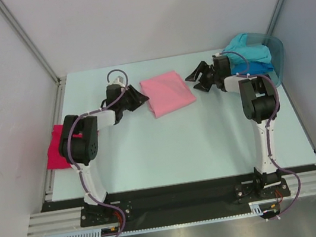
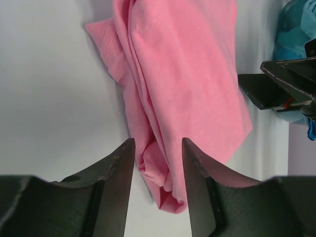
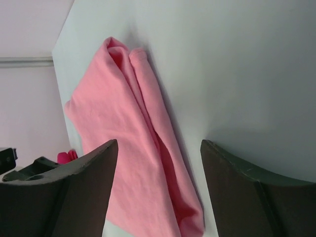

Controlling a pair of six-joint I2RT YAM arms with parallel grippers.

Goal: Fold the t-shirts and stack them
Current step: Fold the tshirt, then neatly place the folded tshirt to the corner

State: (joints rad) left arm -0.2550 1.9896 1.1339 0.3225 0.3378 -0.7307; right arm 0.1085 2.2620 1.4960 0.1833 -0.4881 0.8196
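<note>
The light pink t-shirt (image 1: 168, 93) lies folded into a rough rectangle on the pale table (image 1: 181, 151), towards the far side and between the two grippers. The left gripper (image 1: 141, 97) sits just at the shirt's left edge. In the left wrist view its fingers (image 2: 116, 177) stand moderately apart, and a bunched fold of pink cloth shows in the gap between them. The cloth rests on the table and is not pinched, though whether the tips touch it cannot be told. The right gripper (image 1: 193, 83) points at the shirt's right edge from just beside it, with a strip of bare table between them. Its fingers (image 3: 89, 177) are spread wide and hold nothing. In the right wrist view the shirt's rolled edge runs across the gap, nearer the right finger. The crimson-magenta t-shirt (image 1: 54, 148) lies at the table's left edge, partly hidden behind the left arm and well apart from both grippers. The turquoise t-shirt (image 1: 246, 50) and the blue t-shirt (image 1: 253, 69) are heaped in the teal plastic tub (image 1: 280, 60) at the far right corner, behind the right arm.
</note>
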